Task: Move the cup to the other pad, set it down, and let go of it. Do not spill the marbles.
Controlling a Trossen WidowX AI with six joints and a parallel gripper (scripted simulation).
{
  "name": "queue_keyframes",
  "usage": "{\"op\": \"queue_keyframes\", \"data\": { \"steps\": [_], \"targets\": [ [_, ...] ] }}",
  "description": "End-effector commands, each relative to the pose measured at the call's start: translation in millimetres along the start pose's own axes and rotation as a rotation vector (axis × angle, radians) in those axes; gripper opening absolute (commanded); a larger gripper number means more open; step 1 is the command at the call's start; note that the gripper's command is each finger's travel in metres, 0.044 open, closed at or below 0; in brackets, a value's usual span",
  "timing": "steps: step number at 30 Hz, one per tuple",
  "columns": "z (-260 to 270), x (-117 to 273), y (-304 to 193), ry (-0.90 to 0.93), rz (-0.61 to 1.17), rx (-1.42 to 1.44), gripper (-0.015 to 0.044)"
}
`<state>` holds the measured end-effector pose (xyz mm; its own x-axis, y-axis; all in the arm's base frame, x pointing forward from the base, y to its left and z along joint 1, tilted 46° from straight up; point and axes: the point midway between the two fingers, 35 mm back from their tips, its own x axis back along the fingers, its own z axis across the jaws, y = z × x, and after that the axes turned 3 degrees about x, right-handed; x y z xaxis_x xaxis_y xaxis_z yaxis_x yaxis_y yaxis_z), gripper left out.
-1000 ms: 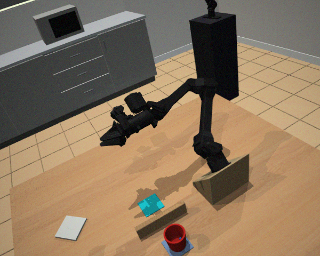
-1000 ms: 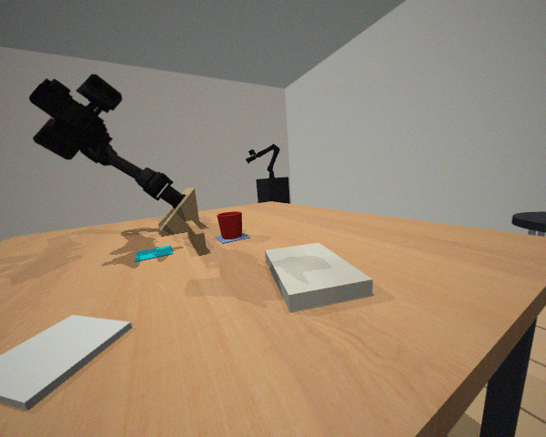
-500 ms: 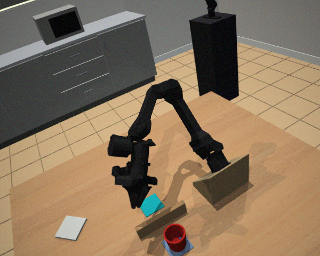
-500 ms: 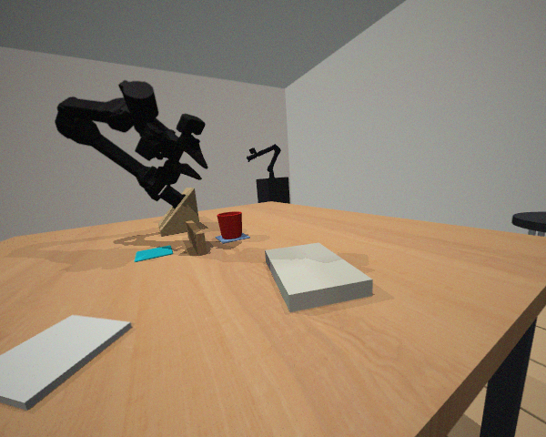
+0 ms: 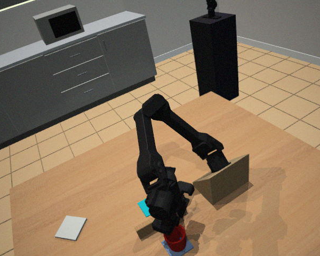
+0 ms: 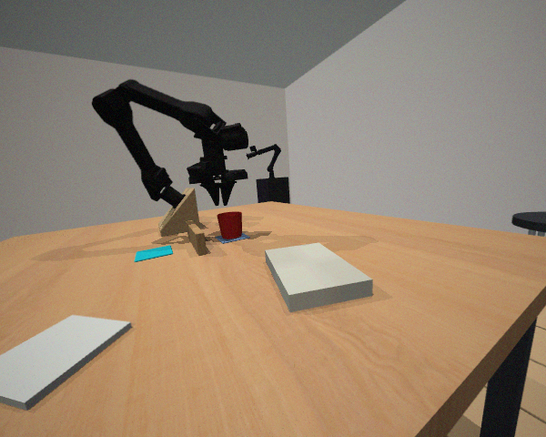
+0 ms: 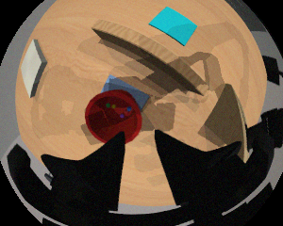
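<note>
The red cup [image 5: 176, 244] [image 6: 229, 226] [image 7: 112, 123] stands upright on the blue pad [image 5: 190, 246] [image 6: 244, 238] [image 7: 133, 90]. Several small marbles [image 7: 128, 109] lie inside it. The cyan pad [image 5: 144, 208] [image 6: 154, 254] [image 7: 174, 25] lies bare on the other side of a low wooden wall; the arm partly hides it in the top view. My gripper [image 6: 220, 205] [image 7: 140, 135] points down with its fingers partly open and nothing between them. Its tips are above the cup's rim level. In the wrist view the cup lies to the left of and beyond the gap between the tips.
The low wooden wall [image 5: 143, 230] [image 6: 197, 238] [image 7: 151, 54] stands between the two pads. The wedge-shaped arm mount [image 5: 231, 182] [image 6: 184, 219] stands behind it. A thick pale block [image 6: 320, 272] [image 7: 33, 68] and a flat white slab [image 5: 71, 228] [image 6: 52, 355] lie on the table.
</note>
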<state>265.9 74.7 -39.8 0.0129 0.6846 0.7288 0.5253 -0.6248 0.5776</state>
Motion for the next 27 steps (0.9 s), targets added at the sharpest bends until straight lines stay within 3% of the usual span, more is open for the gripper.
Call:
{"op": "queue_keyframes", "data": {
  "steps": [1, 27],
  "targets": [
    [0.1, 0.5, 3.0, -0.015, -0.026, -0.029, 0.0148],
    [1.7, -34.9, 3.6, -0.015, -0.026, -0.029, 0.0148]
  ]
}}
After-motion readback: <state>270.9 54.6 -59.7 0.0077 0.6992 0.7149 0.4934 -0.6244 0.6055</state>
